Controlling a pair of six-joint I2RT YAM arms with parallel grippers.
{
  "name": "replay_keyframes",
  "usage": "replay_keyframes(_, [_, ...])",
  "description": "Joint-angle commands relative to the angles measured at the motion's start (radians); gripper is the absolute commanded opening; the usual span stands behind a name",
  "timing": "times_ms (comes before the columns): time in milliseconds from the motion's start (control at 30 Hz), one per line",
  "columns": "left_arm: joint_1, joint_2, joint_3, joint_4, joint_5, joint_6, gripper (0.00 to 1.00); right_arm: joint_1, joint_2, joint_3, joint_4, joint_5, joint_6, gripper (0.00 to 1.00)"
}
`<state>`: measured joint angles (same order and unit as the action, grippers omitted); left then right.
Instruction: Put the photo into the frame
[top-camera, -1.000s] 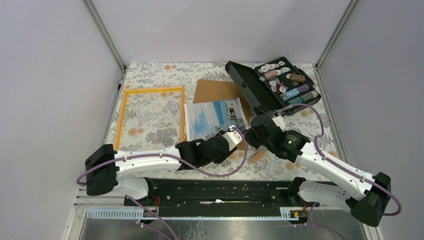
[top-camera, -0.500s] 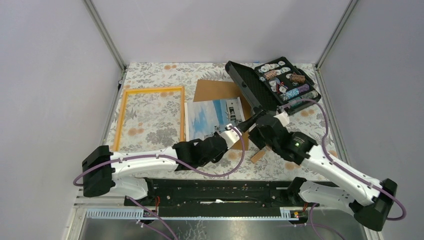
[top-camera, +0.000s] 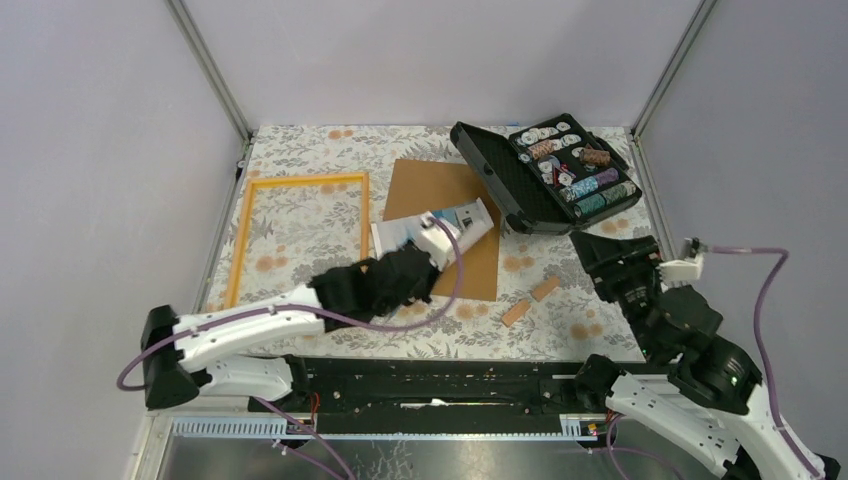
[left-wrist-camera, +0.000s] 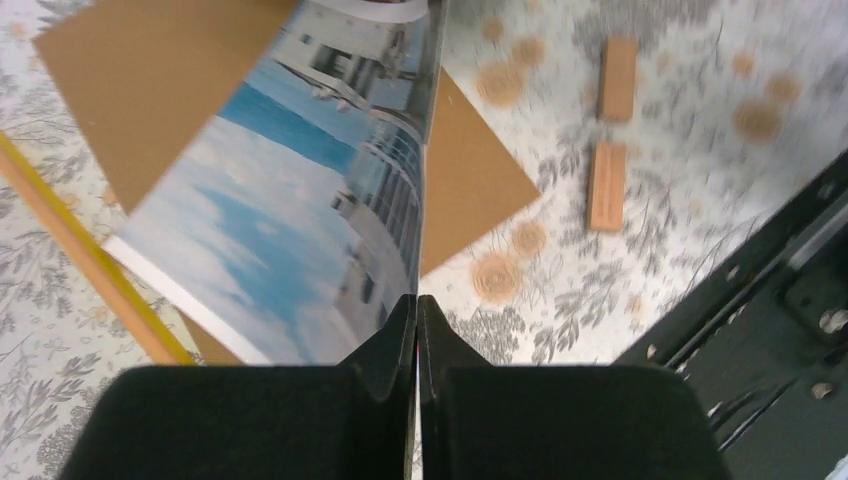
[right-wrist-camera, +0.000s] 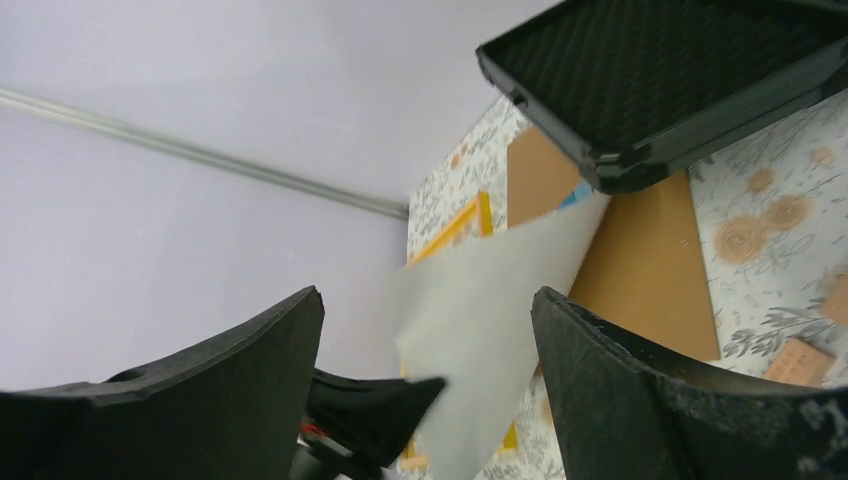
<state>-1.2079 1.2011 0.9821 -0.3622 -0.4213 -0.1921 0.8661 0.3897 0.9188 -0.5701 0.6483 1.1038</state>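
Observation:
The photo (top-camera: 455, 218), a print of a white building against blue sky, is lifted off the table over the brown backing board (top-camera: 445, 180). My left gripper (top-camera: 428, 255) is shut on its near edge. In the left wrist view the closed jaws (left-wrist-camera: 417, 305) pinch the photo (left-wrist-camera: 300, 200), which curves away above the board (left-wrist-camera: 150, 80). The orange-yellow frame (top-camera: 240, 240) lies flat to the left, its edge (left-wrist-camera: 80, 250) beside the print. My right gripper (top-camera: 600, 255) stands open and apart at the right; its view shows the photo's white back (right-wrist-camera: 490, 300) between wide jaws (right-wrist-camera: 425, 330).
An open black case (top-camera: 545, 165) of chips sits at the back right, its lid (right-wrist-camera: 680, 70) close above the board. Two small wooden blocks (top-camera: 545, 288) (top-camera: 515, 312) lie near the front, right of the board. Walls close in on both sides.
The right gripper opened, let go of the photo and drew back to the right. The left gripper closed on the photo and lifted it up, off the table.

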Motion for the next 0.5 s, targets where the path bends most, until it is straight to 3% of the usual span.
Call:
replay_keyframes(0, [0.18,-0.114,0.139,-0.086,0.08,-0.168,0.0,0.006,-0.069,-0.024,-0.079,0.155,-0.02,0.84])
replay_keyframes(267, [0.783,-0.092,0.318,-0.201,0.465,-0.301,0.0,0.006,-0.056,-0.044,-0.111,0.181,-0.013,0.88])
replay_keyframes(467, [1.241,-0.026,0.352,-0.095,0.696,-0.509,0.0,0.007,-0.016,-0.052,-0.111,0.165,-0.012,0.88])
